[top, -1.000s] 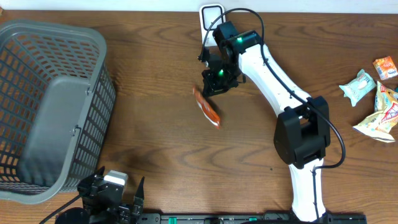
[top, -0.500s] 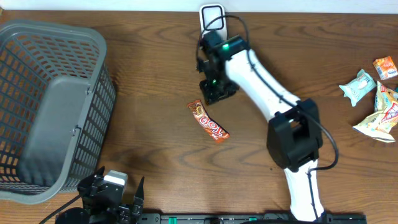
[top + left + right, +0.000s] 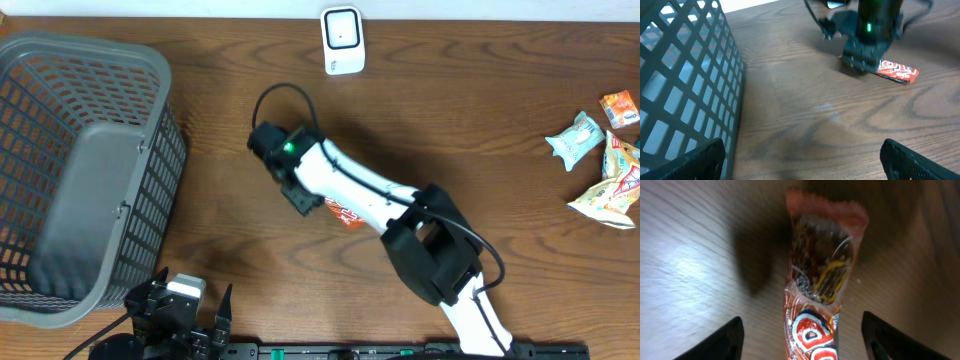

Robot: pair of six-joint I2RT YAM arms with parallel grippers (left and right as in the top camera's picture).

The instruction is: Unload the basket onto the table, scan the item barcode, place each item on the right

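Candy bar lies flat on the wooden table, between the spread, empty fingers of the right gripper.
It looks light and thin, with a slick, crinkly wrapper. A gentle pinch across its narrow width near the middle, clear of the flimsy crimped end, seems soundest. The left gripper is wide apart, holding nothing, beside the basket. The scanner stands well apart.
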